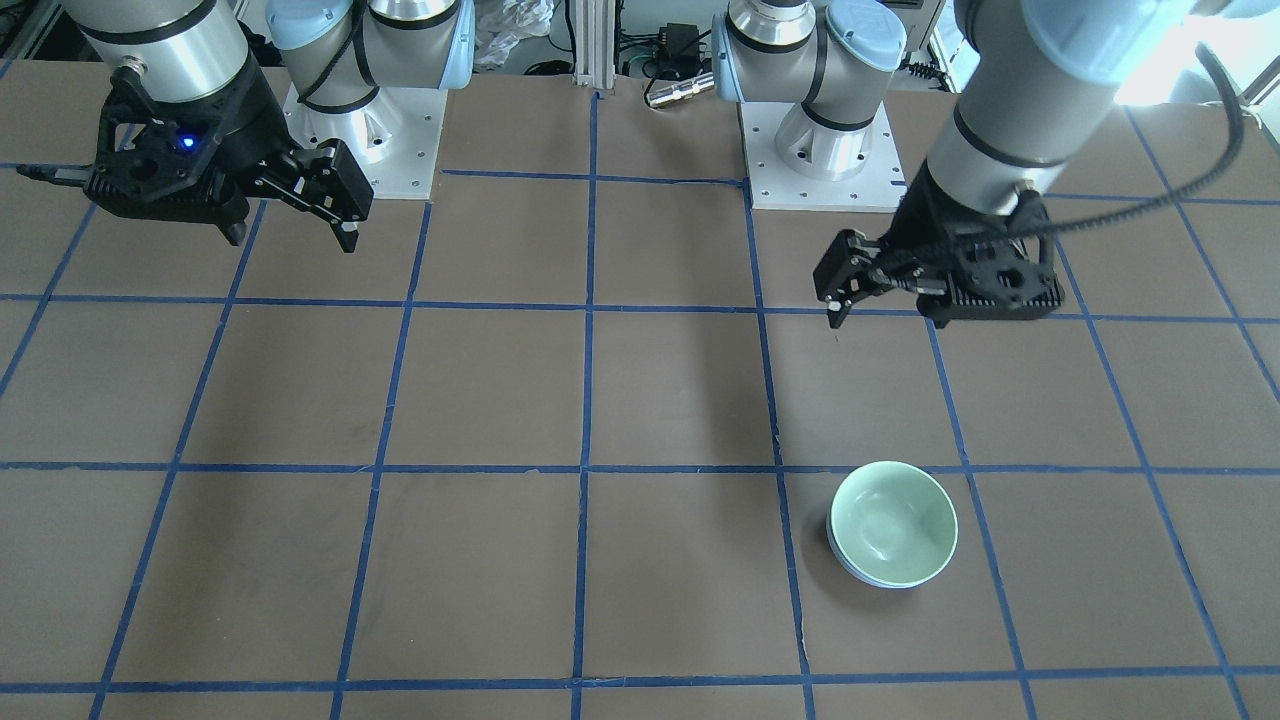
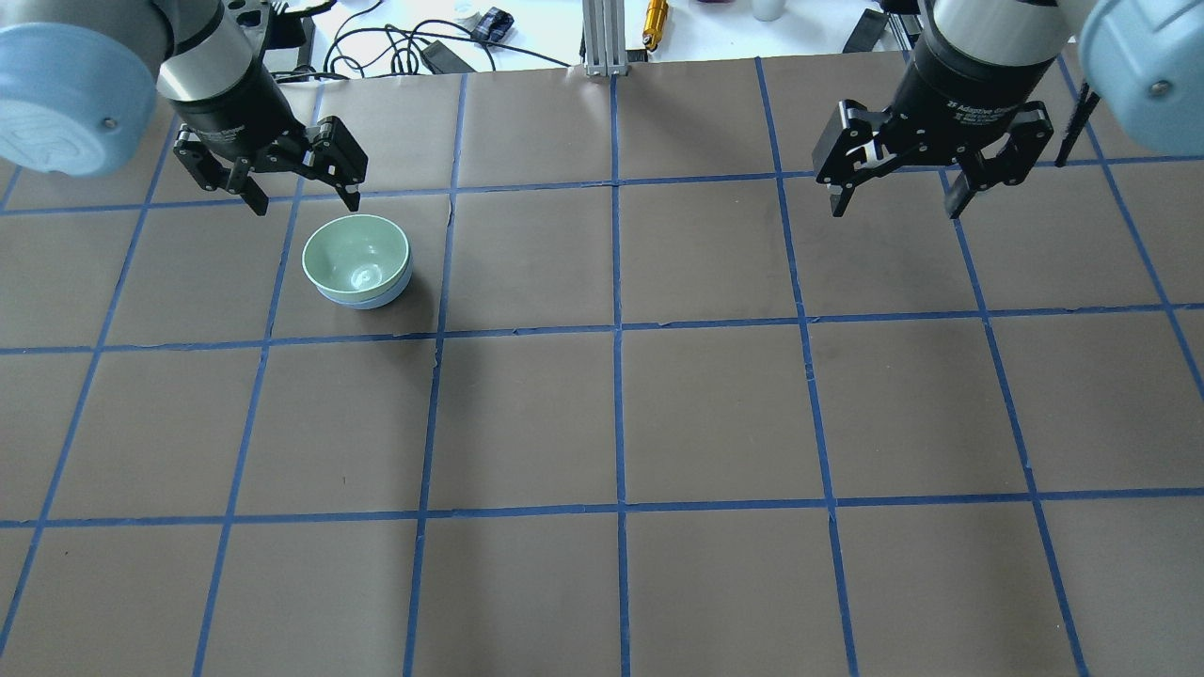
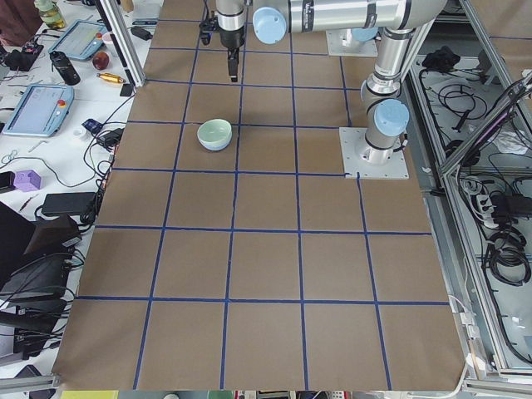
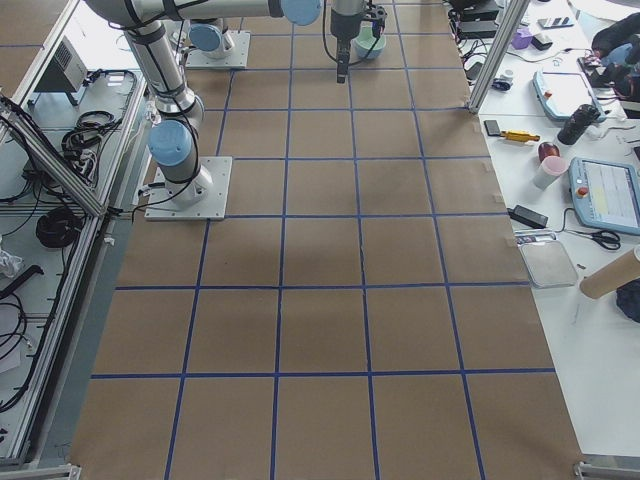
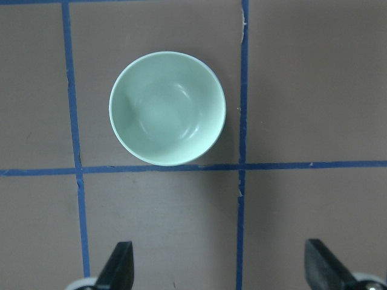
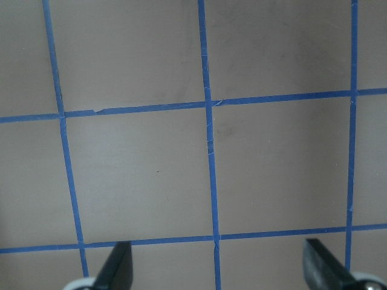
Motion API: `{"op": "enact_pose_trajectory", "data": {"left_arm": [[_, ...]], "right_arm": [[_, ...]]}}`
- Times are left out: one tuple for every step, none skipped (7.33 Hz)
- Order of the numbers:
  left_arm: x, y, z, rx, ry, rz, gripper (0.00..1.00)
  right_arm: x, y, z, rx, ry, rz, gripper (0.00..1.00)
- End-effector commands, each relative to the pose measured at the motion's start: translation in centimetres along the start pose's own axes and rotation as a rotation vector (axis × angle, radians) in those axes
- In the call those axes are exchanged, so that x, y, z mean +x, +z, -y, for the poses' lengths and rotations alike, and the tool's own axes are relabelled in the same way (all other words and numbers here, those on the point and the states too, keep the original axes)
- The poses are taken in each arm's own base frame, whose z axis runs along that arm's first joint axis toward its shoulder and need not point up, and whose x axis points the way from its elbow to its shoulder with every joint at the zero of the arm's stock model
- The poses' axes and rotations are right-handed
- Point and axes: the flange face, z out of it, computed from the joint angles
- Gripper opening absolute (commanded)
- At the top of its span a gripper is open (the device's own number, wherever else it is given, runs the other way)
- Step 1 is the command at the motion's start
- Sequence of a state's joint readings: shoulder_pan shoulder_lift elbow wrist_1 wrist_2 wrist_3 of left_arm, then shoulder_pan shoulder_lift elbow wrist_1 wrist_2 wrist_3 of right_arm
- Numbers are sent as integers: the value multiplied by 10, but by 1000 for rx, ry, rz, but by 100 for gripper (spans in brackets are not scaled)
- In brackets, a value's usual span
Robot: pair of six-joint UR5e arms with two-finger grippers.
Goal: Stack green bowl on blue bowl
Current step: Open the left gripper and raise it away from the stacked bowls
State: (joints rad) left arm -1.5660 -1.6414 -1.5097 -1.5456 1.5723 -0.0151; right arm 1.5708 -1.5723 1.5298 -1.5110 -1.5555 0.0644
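Observation:
The pale green bowl (image 1: 893, 522) sits nested inside the pale blue bowl (image 1: 858, 574), of which only a thin edge shows beneath it. The pair also shows in the overhead view: the green bowl (image 2: 357, 256) sits in the blue bowl (image 2: 363, 301). My left gripper (image 2: 304, 199) is open and empty, hovering above the table just behind the bowls. In the left wrist view the green bowl (image 5: 167, 116) lies well ahead of the spread fingertips (image 5: 120, 266). My right gripper (image 2: 895, 209) is open and empty, high over bare table on the other side.
The table (image 2: 621, 414) is brown paper with a blue tape grid. The arm bases (image 1: 820, 150) stand at its robot-side edge. Cables, tablets and tools (image 3: 37, 108) lie on a bench beyond the far edge.

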Motion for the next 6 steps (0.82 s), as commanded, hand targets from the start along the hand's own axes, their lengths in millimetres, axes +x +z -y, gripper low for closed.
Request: {"op": "enact_pose_trajectory", "data": {"left_arm": [[25,-32,-38,-2,-3,-2,100],[23,-32,-41,-8,-6,3,100],[20,-31,-41,-11,-9,6,100],[19,-31,-40,-9,-6,8,100],[19,-29,-41,-14,-6,8,100],[19,-29,-41,-15,-8,8,100]], "right_arm": [[0,0,0,0,0,0,100],[0,0,0,2,0,0,100],[0,0,0,0,0,0,100],[0,0,0,0,0,0,100],[0,0,0,0,0,0,100],[0,1,0,-1,0,0,100]]}}
